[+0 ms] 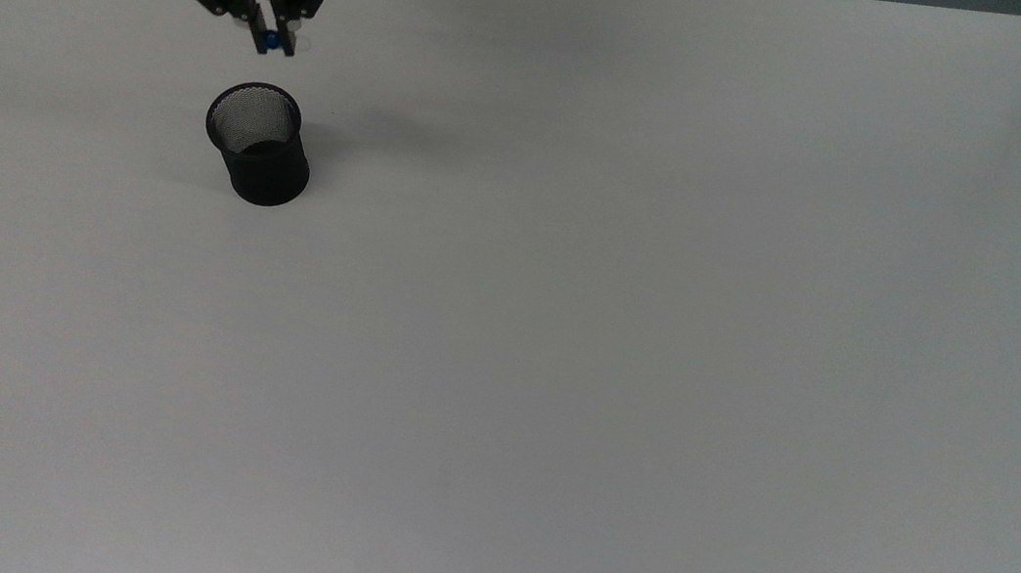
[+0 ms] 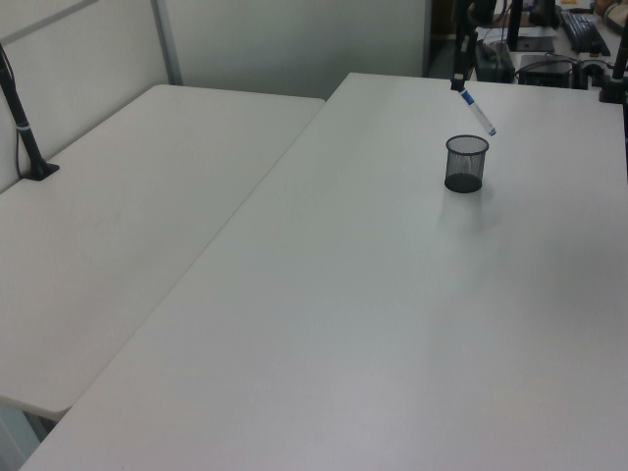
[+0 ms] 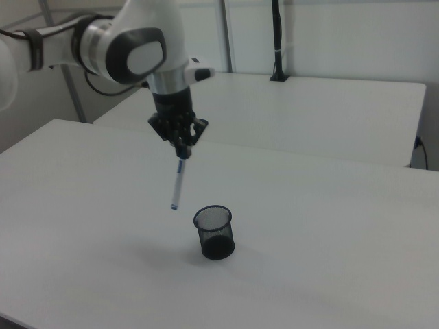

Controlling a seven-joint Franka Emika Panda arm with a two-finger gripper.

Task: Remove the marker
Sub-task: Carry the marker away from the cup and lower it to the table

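1 marker (image 3: 178, 184) in fingers (image 3: 182, 152), above cup (image 3: 215, 232)
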